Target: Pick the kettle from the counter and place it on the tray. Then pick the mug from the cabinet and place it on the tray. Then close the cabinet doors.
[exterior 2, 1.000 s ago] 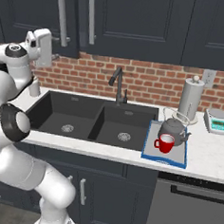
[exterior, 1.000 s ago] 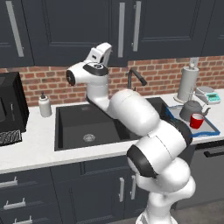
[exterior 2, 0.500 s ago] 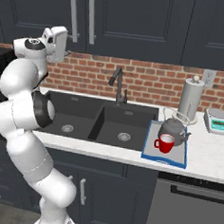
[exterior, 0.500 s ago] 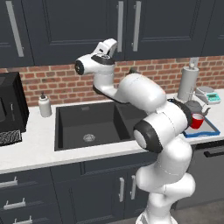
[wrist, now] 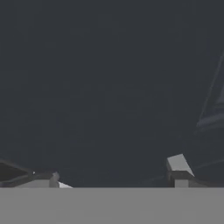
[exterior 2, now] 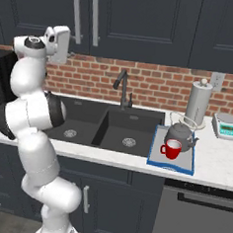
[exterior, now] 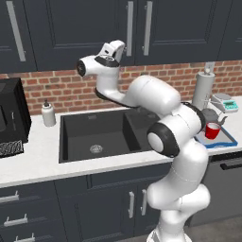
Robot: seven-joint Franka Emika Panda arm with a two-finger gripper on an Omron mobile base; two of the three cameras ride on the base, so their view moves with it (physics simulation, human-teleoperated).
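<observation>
Cabinet doors [exterior: 85, 28] are sitting shut across the wall cabinet [exterior 2: 145, 22], bar handles [exterior 2: 84, 14] side by side at the centre seam. Arm is reaching up at them, gripper [exterior: 118, 47] pressing close to the door panel just left of the handles' lower ends. In the hand view a dark navy panel [wrist: 105, 87] is taking up nearly everything ahead of the fingertips [wrist: 177, 164], which are standing wide apart with nothing between them.

Counter [exterior 2: 218, 163] is running under the brick backsplash [exterior 2: 155, 84], black double sink [exterior 2: 107, 130] set into it, faucet [exterior 2: 123, 89] rising behind the basins. Arm's elbow and forearm are hanging over the sink in the left base view and blocking part of the right-hand basin.

Tray [exterior 2: 171, 165] is lying on the counter just right of the sink. Kettle [exterior 2: 181, 136] is sitting on the tray's back half, mug [exterior 2: 172, 149] standing in front of it, close to or touching it – can't tell which. In the left base view the arm is covering part of the tray [exterior: 227, 142]; mug [exterior: 212, 131] is showing beside the elbow.

Paper-towel roll [exterior 2: 199, 102] is standing behind the tray near the wall. Kitchen scale [exterior 2: 225, 126] is sitting to its right. A black appliance [exterior: 12, 118] is occupying the counter's far left end, a small white bottle [exterior: 47, 114] between it and the sink.
</observation>
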